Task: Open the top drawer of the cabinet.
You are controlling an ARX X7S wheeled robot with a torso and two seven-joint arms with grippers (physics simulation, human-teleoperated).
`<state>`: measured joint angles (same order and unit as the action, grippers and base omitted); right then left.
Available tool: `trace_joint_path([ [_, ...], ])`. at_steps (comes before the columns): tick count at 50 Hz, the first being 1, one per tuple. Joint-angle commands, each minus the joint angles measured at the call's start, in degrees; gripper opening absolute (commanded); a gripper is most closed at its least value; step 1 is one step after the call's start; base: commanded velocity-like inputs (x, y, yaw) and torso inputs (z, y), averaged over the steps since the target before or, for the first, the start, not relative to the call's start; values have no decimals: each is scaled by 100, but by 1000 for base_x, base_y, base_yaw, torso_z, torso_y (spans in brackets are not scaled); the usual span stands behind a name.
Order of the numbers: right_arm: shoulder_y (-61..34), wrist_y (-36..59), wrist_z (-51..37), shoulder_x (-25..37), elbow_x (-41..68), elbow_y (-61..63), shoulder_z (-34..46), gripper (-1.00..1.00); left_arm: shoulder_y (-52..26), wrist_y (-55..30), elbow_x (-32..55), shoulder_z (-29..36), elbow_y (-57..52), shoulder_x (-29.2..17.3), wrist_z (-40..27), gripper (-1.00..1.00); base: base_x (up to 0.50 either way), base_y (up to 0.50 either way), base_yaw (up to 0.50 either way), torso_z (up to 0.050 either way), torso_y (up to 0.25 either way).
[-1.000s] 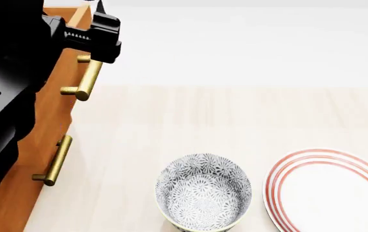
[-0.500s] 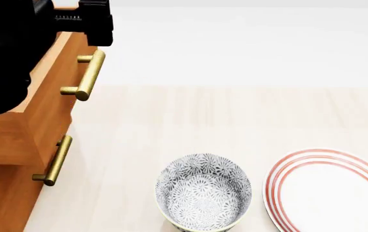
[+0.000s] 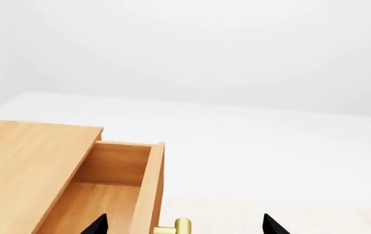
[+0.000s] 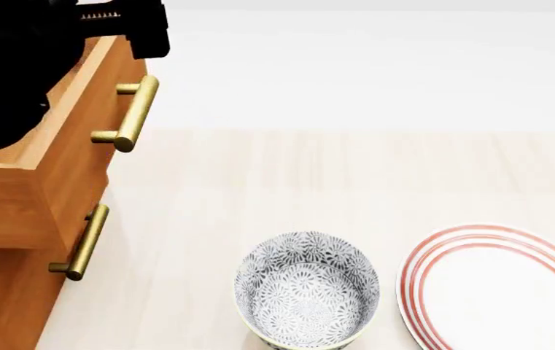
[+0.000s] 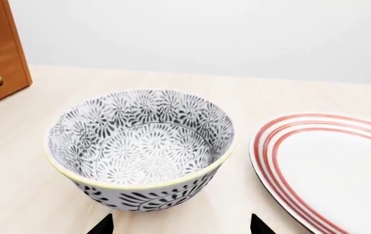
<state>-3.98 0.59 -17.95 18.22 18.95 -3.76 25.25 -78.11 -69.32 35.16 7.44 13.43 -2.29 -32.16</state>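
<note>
The orange-brown cabinet (image 4: 9, 292) stands at the left edge of the head view. Its top drawer (image 4: 63, 138) is pulled out, and its hollow inside shows in the left wrist view (image 3: 107, 195). The drawer's brass bar handle (image 4: 128, 113) is free, with one end of it showing in the left wrist view (image 3: 180, 226). My left gripper (image 3: 185, 229) is open above the drawer's front, its tips wide on either side of that handle end and touching nothing. My left arm (image 4: 24, 58) fills the upper left. My right gripper (image 5: 182, 226) is open and empty, just in front of the bowl.
A lower drawer's brass handle (image 4: 82, 242) sits under the pulled-out one. A grey patterned bowl (image 4: 306, 288) stands on the pale wooden table (image 4: 355, 175), with a red-ringed white plate (image 4: 501, 284) to its right. The cabinet's flat top (image 3: 29, 165) shows beside the drawer.
My left arm has lifted up and back off the drawer, uncovering its pulled-out box. The bowl, the plate and the lower drawer have not moved.
</note>
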Motion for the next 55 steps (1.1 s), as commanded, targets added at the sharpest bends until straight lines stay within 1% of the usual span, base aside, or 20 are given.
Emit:
trace_joint_path([
  [1,-10,-9,117,-92,-71,-15,-112,100,-91,177,231,-214,378,87,-126,100,0,0,0,0,0],
  [7,-10,-8,109,-79,-79,4,-95,100,-146,106,439,-361,507,135,-311,100,0,0,0,0,0],
  [16,-32,-27,102,-88,-68,-52,-90,100,-151,169,691,-368,688,94,-491,100,0,0,0,0,0],
  [22,-36,-14,85,-84,-46,-47,-96,100,-317,195,809,-391,853,99,-636,100,0,0,0,0,0],
  [26,-38,15,67,-76,-30,-15,-99,100,-402,206,824,-320,984,78,-732,100,0,0,0,0,0],
  [38,-55,61,52,-68,21,-15,-98,100,-556,394,788,-152,1403,-46,-749,100,0,0,0,0,0],
  [55,-49,39,59,-57,19,-30,-45,100,-816,389,1091,-470,2392,28,-1003,100,0,0,0,0,0],
])
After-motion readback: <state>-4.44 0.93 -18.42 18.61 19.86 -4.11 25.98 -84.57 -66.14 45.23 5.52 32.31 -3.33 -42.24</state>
